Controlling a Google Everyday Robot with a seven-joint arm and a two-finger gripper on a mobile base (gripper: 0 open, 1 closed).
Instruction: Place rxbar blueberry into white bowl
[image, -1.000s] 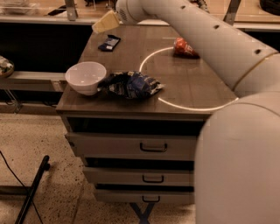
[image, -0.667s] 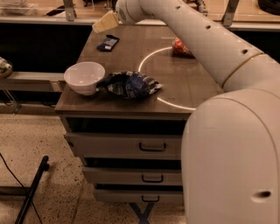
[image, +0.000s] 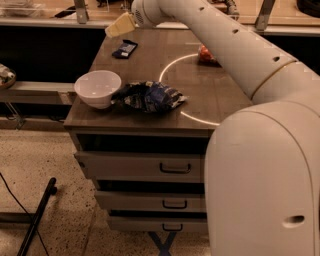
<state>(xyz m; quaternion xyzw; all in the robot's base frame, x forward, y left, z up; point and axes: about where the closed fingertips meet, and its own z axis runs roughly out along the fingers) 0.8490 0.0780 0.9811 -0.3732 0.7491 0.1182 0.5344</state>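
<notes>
On the far left part of the desk (image: 215, 100), as the single camera view shows it, we note the rxbar blueberry (image: 124, 48) lying flat, a small dark bar with pale markings. It is well apart from the white bowl (image: 92, 100), which stands upright at the near left corner of the desk, close to the edge.

We record the hand (image: 120, 25) hanging in the air over the far left edge of the desk, just above and slightly left of the bar and not touching it. The hand is fully open. The arm (image: 225, 40) runs from it to the right and toward the near side, where the robot's white body fills the near right of the view.

A crumpled blue-and-white chip bag (image: 150, 96) lies just right of the bowl, its left end touching the bowl's side. A red-orange object (image: 206, 54) sits at the far right, partly hidden by the arm. A thin ring of light (image: 167, 70) marks the desk top. Below are three drawers (image: 145, 167), and a black bar (image: 37, 217) lies on the speckled floor at near left.
</notes>
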